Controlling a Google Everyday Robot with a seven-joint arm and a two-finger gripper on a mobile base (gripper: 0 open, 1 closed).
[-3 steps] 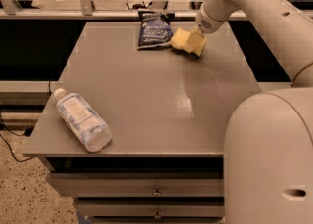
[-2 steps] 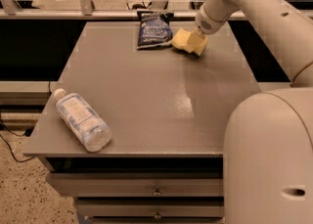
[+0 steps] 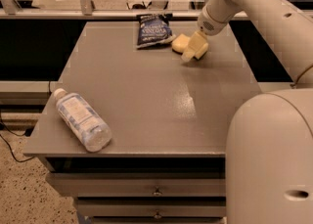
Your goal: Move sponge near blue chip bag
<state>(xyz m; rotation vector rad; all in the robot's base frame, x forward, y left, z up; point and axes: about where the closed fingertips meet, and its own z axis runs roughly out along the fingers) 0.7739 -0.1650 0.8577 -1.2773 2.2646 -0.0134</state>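
The worktop lies bare across its middle and left rear; a clear bottle lies on its side at the front-left corner; at the far edge the blue chip bag and sponge sit just beside each other; the gripper hangs low against the sponge's right side; the arm crosses the far-right corner; the robot body blocks the near right.

Right end of the sponge — hidden behind the jaws

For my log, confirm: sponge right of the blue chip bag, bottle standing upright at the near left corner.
Wrong: the camera view shows the bottle lying on its side. The rest holds: sponge right of blue chip bag, gripper at the sponge.
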